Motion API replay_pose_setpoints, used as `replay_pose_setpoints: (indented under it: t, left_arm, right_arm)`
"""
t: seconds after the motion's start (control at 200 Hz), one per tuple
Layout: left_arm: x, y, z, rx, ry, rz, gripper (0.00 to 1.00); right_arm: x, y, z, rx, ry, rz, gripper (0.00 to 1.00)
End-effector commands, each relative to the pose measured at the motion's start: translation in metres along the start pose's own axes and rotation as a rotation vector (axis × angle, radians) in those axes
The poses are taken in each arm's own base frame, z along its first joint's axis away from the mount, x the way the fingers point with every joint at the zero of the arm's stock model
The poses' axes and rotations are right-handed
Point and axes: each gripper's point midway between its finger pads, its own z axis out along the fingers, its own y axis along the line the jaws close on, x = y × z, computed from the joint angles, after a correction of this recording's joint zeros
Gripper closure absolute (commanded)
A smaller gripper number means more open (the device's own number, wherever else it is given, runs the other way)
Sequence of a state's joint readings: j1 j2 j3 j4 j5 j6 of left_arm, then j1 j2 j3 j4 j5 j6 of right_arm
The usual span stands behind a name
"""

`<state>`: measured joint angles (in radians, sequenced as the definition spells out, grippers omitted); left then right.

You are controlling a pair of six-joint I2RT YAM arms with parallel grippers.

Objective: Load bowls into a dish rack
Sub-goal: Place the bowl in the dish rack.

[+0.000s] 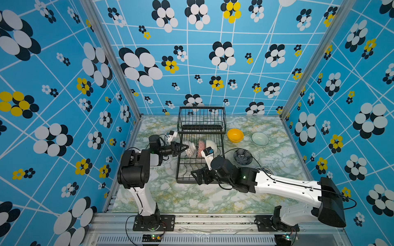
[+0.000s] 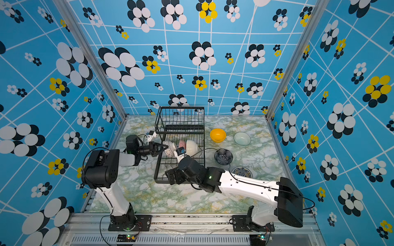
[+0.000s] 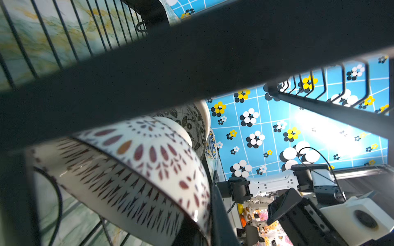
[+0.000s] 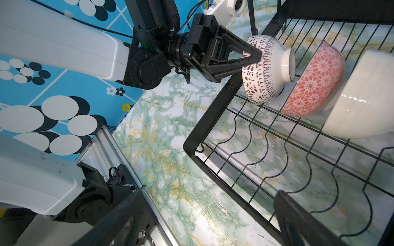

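Nearest, the right arm (image 1: 287,187) lies low: from its base at the near right its white forearm stretches leftward across the marble table (image 1: 170,198). The right gripper (image 1: 197,175) hangs over the near edge of the dish rack (image 4: 210,112), jaws spread wide with nothing between them.

The left arm (image 1: 145,198) rises from the near left base, bends at a raised elbow, and reaches level to the right. The left gripper (image 4: 257,58) meets the rack's left side. Its fingers are pinched together on the rim of the dark-patterned white bowl (image 4: 270,70).

That bowl stands on edge at the left end of the lower tray. Its axis runs roughly level across the rack, mouth toward the left gripper, foot pointing right. Just beside it the pink-red bowl (image 4: 313,81) leans on edge, and next to that is the cream-white bowl (image 4: 366,102), also tipped.

Right of the rack the navy bowl (image 1: 243,156) sits mouth up on the table. The blue-yellow bowl (image 2: 242,171) is nearer, partly hidden by the right forearm. Farther back the yellow bowl (image 1: 235,135) and the clear glass bowl (image 1: 260,138) stand mouth up, near each other. The raised basket (image 1: 202,127) holds the rack's far end.
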<state>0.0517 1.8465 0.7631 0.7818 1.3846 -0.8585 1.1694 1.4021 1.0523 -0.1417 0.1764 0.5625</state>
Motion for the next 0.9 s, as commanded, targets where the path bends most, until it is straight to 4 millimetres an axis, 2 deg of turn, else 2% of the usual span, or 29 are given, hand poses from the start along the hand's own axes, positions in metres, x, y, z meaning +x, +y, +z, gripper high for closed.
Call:
replay_pose_setpoints:
  t: [0.0,0.465,0.895]
  left_arm:
    - [0.001,-0.004,-0.002,-0.04,0.017,0.061,1.0]
    - [0.008,0.016,-0.003,-0.103,0.038,0.029,1.0]
    - [0.003,0.021,-0.003,-0.132,0.024,0.042,0.89]
  right_arm:
    - [-0.006,0.009,0.0,-0.022,-0.01,0.011,0.01]
    - [-0.001,0.007,0.0,-0.027,-0.005,0.01,0.01]
    - [0.002,0.003,-0.003,-0.015,-0.007,0.012,0.01]
